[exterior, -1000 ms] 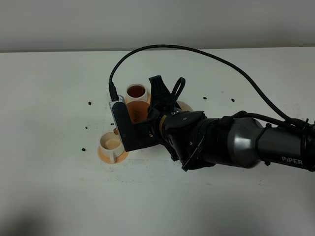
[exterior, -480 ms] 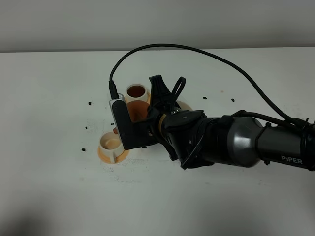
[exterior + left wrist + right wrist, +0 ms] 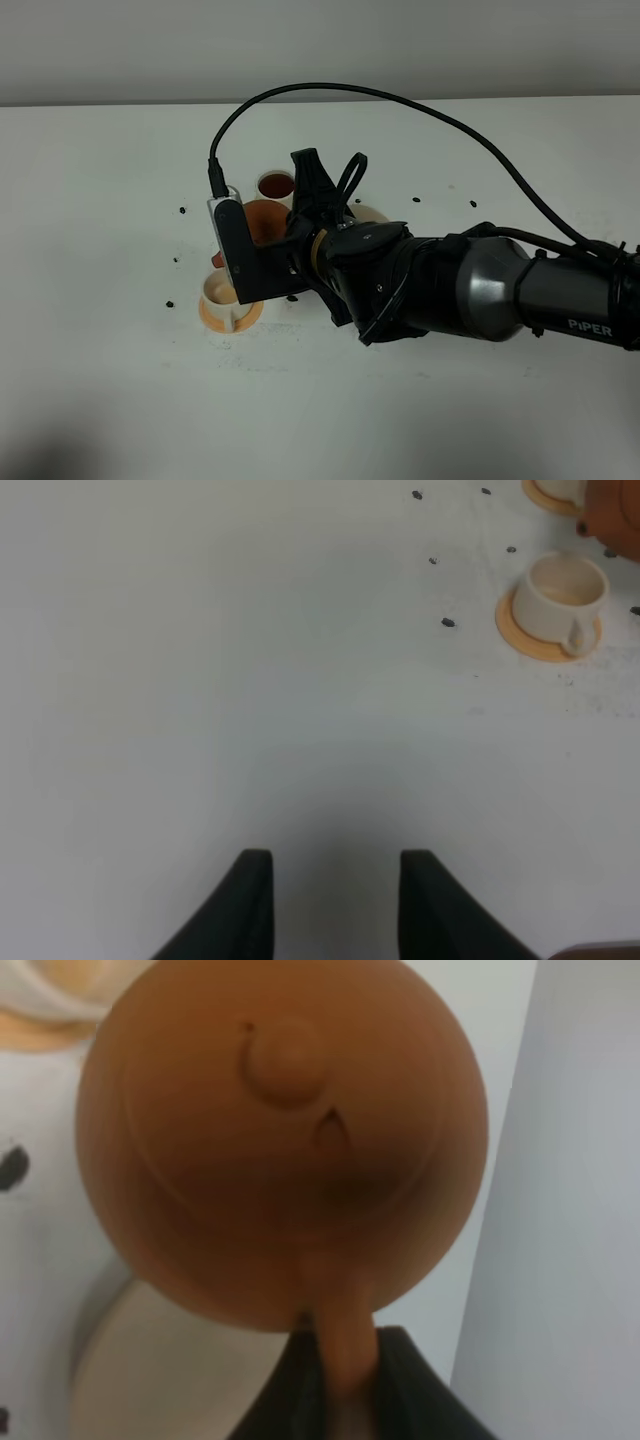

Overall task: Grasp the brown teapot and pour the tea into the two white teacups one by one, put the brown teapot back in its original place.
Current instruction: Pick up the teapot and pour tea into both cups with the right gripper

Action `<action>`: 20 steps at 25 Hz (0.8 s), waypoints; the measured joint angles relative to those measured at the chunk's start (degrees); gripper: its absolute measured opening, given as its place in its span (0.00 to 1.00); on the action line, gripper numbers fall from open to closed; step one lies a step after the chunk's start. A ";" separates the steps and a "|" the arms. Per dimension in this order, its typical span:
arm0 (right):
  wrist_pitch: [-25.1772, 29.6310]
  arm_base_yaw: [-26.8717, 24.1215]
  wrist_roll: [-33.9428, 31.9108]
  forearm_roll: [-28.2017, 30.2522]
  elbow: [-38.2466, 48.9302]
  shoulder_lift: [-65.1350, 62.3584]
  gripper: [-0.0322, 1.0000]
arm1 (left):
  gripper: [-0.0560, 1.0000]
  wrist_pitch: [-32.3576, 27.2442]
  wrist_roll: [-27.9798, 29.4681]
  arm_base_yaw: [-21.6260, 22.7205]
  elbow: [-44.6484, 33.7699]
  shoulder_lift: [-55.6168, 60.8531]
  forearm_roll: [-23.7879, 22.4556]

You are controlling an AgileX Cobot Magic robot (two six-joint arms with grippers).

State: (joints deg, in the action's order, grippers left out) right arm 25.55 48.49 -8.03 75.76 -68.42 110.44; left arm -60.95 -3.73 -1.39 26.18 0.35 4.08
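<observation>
The brown teapot (image 3: pixel 262 222) hangs above the table, my right gripper (image 3: pixel 305 215) shut on its stick handle (image 3: pixel 335 1350). Its spout (image 3: pixel 218 260) points down toward the near white teacup (image 3: pixel 222 290), which sits on an orange coaster (image 3: pixel 232 315). The far teacup (image 3: pixel 275 185) holds brown tea. The beige disc (image 3: pixel 374 214), the original place, lies bare to the right of the pot. My left gripper (image 3: pixel 335 865) hovers over bare table, open with nothing between its fingers, well away from the near teacup (image 3: pixel 565 592).
The white table (image 3: pixel 120 380) carries small dark specks (image 3: pixel 181 210) around the cups. The black cable (image 3: pixel 400 105) arches over the right arm (image 3: pixel 480 295), which lies across the table's middle and right.
My right gripper has carried the teapot leftward, toward the near teacup, and the spout now shows above that cup. The left gripper has not moved.
</observation>
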 joint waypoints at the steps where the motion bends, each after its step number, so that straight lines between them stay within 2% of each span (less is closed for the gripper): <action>1: 0.16 0.07 0.00 0.09 0.00 0.16 0.11 | 0.33 0.00 0.00 0.00 0.00 0.00 0.00; 20: 3.85 0.07 0.26 5.18 0.00 1.94 0.11 | 0.33 0.00 0.00 0.00 0.00 0.00 0.00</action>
State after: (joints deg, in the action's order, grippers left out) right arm 29.41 48.57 -7.78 80.94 -68.42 112.38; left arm -60.95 -3.73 -1.39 26.18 0.35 4.08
